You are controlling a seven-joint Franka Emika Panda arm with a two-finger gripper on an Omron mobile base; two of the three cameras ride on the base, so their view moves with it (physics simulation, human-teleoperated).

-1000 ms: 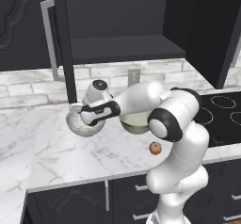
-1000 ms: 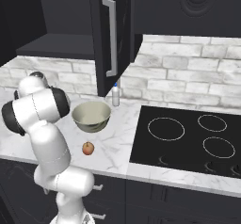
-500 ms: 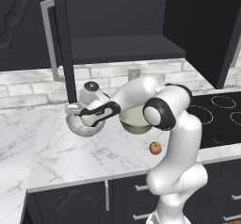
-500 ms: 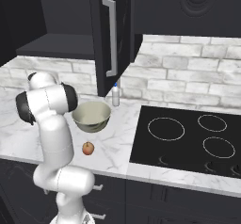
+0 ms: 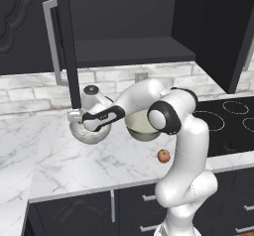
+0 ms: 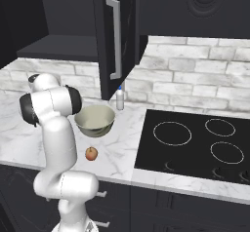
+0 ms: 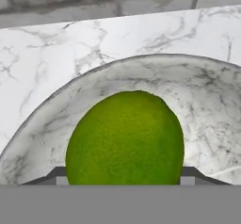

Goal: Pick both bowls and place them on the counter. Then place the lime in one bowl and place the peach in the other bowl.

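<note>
Lime (image 7: 124,138) between the jaws (over the marbled bowl (image 7: 207,105)).

Black stovetop (image 6: 195,145) with three ring marks fills the right end of the worktop. Small white bottle with a blue cap (image 6: 119,98) stands upright at the back edge, against the brick backsplash (image 6: 195,80). Open dark cabinet door (image 6: 114,36) with a silver handle (image 6: 115,38) hangs above the bottle. Dark drawer fronts (image 5: 144,205) sit below the front edge.

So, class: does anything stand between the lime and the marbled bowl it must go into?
Nothing visible does. In the hand view the lime sits between the jaws, right over the hollow of the white-grey marbled bowl, with the bowl's bare inside wall showing around it. The gripper hangs over that bowl.
</note>
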